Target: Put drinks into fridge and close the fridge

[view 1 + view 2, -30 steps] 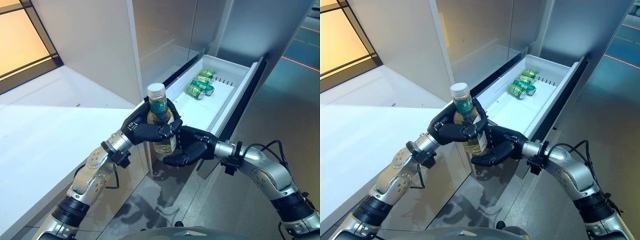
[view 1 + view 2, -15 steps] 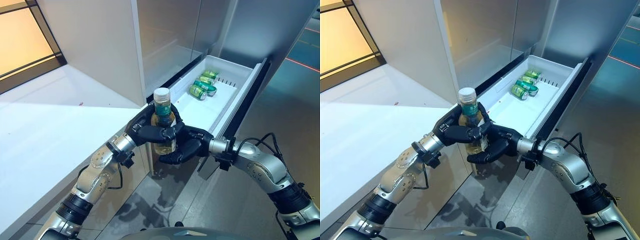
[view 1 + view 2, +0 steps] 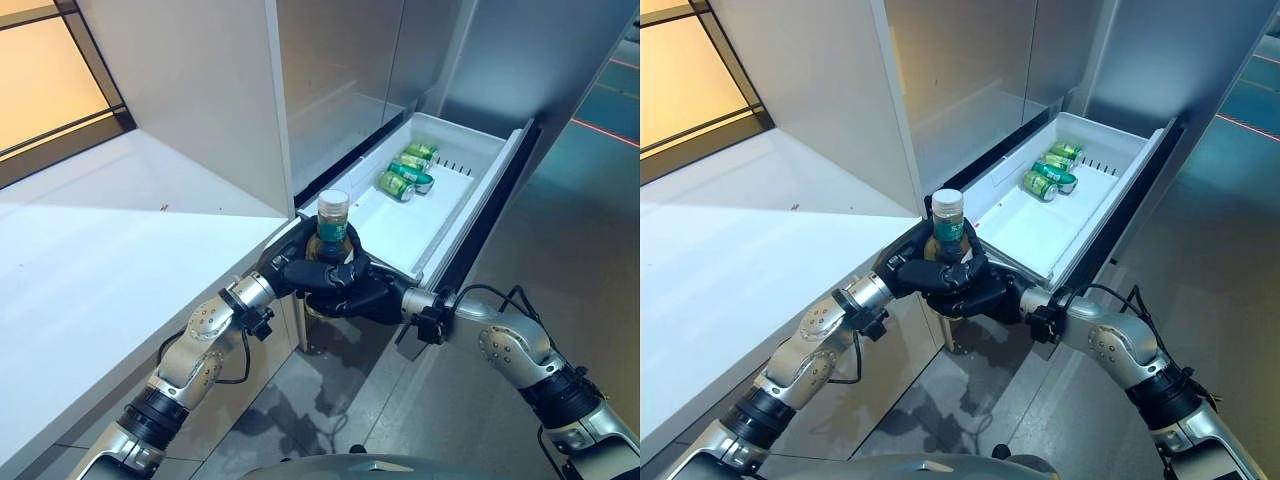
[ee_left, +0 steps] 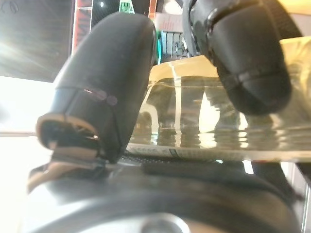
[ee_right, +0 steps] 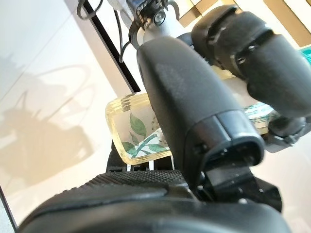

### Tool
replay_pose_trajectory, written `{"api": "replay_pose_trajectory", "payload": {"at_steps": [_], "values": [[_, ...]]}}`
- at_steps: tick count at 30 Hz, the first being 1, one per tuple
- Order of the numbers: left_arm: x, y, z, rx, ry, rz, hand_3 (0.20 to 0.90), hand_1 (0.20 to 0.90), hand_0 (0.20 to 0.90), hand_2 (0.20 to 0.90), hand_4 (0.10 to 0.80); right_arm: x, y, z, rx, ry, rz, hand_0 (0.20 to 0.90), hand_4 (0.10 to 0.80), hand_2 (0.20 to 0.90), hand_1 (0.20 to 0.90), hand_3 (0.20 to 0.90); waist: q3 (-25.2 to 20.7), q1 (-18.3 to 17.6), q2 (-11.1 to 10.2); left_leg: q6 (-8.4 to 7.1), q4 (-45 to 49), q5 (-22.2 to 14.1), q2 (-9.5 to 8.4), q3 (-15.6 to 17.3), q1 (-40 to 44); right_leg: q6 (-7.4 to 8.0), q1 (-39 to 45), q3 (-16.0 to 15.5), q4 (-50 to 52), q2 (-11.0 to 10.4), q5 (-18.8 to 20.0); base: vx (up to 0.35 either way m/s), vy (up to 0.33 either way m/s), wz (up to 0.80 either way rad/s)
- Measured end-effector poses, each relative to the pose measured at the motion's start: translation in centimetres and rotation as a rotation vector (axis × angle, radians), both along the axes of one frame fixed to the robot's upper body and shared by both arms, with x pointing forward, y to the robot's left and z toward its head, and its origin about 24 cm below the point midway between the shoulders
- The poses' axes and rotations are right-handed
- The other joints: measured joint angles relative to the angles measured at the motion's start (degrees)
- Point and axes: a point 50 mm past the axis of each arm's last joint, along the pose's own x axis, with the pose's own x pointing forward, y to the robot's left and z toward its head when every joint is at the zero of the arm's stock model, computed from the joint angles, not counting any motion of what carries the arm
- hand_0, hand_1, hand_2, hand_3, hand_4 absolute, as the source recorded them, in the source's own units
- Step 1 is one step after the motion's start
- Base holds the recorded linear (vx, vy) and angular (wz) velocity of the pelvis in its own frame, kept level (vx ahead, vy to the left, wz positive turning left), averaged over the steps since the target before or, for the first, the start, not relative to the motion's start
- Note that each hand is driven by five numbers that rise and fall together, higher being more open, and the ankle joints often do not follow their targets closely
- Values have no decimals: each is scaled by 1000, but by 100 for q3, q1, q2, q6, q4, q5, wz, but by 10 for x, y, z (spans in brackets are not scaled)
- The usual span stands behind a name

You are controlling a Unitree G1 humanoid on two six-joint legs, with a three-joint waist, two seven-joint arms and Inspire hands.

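Both hands now clasp the clear plastic bottle of pale yellow drink with a white cap (image 3: 331,225). In the left eye view, your left hand (image 3: 300,268) wraps its upper body and your right hand (image 3: 365,295), which a second ago cupped loosely below it, has closed in against the lower part. The bottle has also dropped and moved nearer the corner of the open white fridge drawer (image 3: 455,200), so you look mid-handover with stowing close.

The right eye view shows the same clasp: left arm reaching up from lower left, right forearm slanting up from lower right. Green cans (image 3: 1048,175) lie at the drawer's far end, well apart from the bottle.

In your left wrist view, fingers (image 4: 104,90) curl tightly on the bottle.

Your right wrist view shows the thumb (image 5: 194,107) pressed across its leaf-printed label (image 5: 141,138).
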Motion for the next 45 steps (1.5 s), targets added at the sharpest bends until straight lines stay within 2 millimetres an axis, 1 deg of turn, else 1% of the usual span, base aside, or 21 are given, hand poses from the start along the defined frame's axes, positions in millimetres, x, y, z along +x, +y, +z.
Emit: {"api": "replay_pose_trajectory", "payload": {"at_steps": [6,9,10,11,17,20,22,24,27,29,32,37,40,43,45], "values": [[0,-1,2,0,-25,26,200,300,300,300,100,1,3,1,3,-29,-16,300,100,300,300,200,-1,-2,-1,0,0,0,1,2,-2,0,-3,1,0,1,0,0,0,0],[1,-1,5,-3,-58,45,200,300,300,300,100,4,3,4,-3,-80,-27,300,100,300,300,200,-1,-3,-2,0,0,0,1,3,-3,0,-7,3,0,1,0,0,0,0],[1,-1,5,-6,-65,51,255,347,347,347,155,4,3,5,-6,-96,-31,300,100,300,300,200,-1,-2,-2,0,0,0,1,4,-3,0,-7,3,0,1,0,0,0,0],[1,-1,6,-9,-71,55,900,900,900,900,800,5,3,5,-10,-111,-33,300,100,300,300,200,-1,-2,-2,0,0,0,1,5,-5,0,-9,4,0,1,0,0,0,0],[1,-3,13,-11,-137,90,900,900,900,900,800,10,0,11,-76,-250,-59,300,100,300,300,200,-1,14,-1,0,0,0,2,4,-16,0,-17,3,0,0,0,0,0,0],[2,-5,21,-25,-200,132,900,900,900,900,800,14,-3,21,-129,-360,-80,300,100,300,300,200,2,38,-5,0,0,0,3,-4,-35,1,-32,-6,-1,1,-1,0,0,0],[2,-4,31,-35,-260,161,900,900,900,900,800,18,-9,30,-156,-423,-122,300,100,300,300,200,5,52,-8,0,0,0,2,-17,-46,1,-34,-15,-1,0,-2,0,0,0],[-1,-2,44,-71,-322,179,900,900,900,900,800,24,-22,38,-197,-474,-214,300,100,300,300,200,11,112,-16,0,0,0,1,-30,-48,1,-37,-15,-1,-1,-2,0,0,0],[-3,7,63,-124,-409,231,900,900,900,900,800,34,-53,55,-286,-560,-383,300,100,300,300,200,14,194,-18,0,0,0,-4,-61,-62,1,-40,-25,-1,-5,-3,9,7,3],[-2,15,68,-137,-432,270,900,900,900,900,800,37,-74,68,-363,-629,-477,300,100,300,300,200,15,209,-18,0,0,0,-4,-78,-72,1,-43,-34,0,-5,-3,12,11,4],[0,23,71,-154,-434,315,900,900,900,900,800,39,-101,85,-475,-736,-605,300,100,300,300,200,19,193,-19,1,0,0,-3,-85,-106,0,-69,-58,0,-5,-3,0,0,0],[2,24,68,-202,-373,283,900,900,900,900,800,41,-134,101,-667,-865,-780,300,100,300,300,200,100,172,-12,3,0,2,-4,-129,-105,0,-50,-108,0,-7,-3,5,9,3],[4,21,59,-238,-257,207,900,900,900,900,800,42,-151,109,-793,-917,-865,300,100,300,300,200,219,177,6,3,-1,23,-10,-222,-118,0,-31,-189,0,-16,-4,55,33,13],[3,16,40,-293,-84,110,900,900,900,900,800,46,-163,111,-859,-925,-923,300,100,300,300,200,261,195,30,-1,0,39,-10,-279,-132,-1,-17,-260,0,-21,-4,33,26,13],[0,9,17,-325,86,30,900,900,900,900,800,49,-172,114,-895,-922,-973,300,100,300,300,200,288,220,63,0,-2,49,-14,-362,-135,0,22,-361,0,-31,-5,50,29,19]]}}
